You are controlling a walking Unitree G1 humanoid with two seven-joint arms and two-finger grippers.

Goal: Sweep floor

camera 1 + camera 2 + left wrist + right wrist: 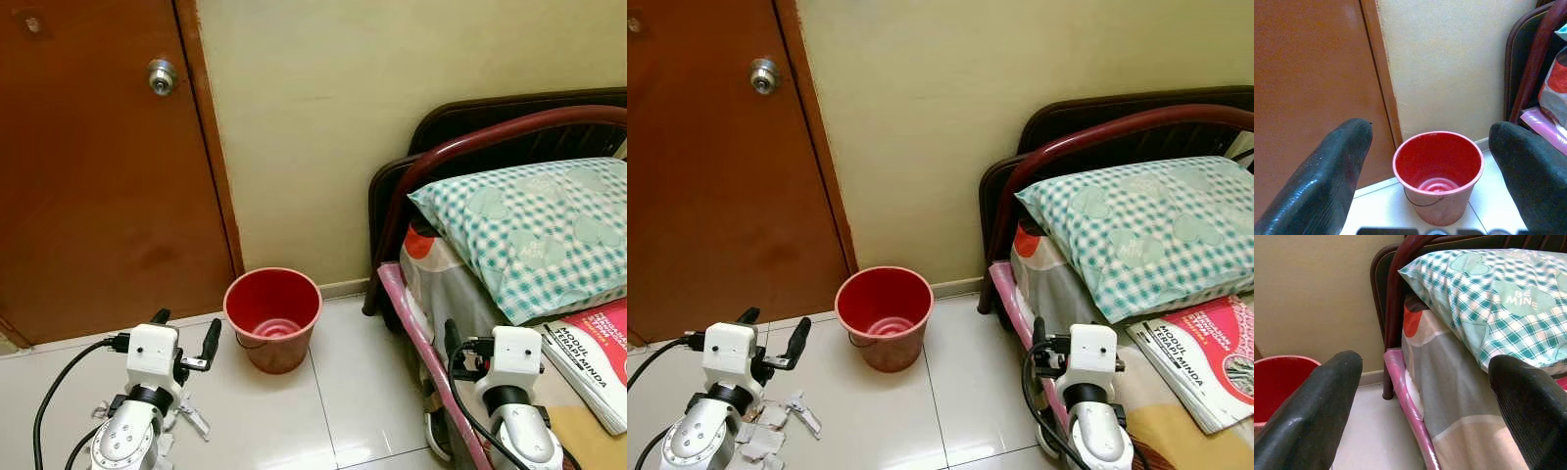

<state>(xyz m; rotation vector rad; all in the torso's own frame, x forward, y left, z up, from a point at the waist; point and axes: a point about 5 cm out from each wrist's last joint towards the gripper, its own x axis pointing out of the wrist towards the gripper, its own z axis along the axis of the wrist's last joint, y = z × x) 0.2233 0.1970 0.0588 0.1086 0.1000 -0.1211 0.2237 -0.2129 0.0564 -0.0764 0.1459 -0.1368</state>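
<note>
Several white paper scraps lie on the pale tiled floor under my left arm. A little ahead, a red bucket stands upright and empty against the wall, beside the door. My left gripper hovers high above the floor just left of the bucket, open and holding nothing; in the left wrist view the bucket shows between its fingers. My right gripper is open and empty at the bed's edge, pointing along the mattress side.
A brown door with a silver knob is shut on the left. On the right stands a bed with a dark red metal headboard, a green checked pillow, a red book and a pink edge.
</note>
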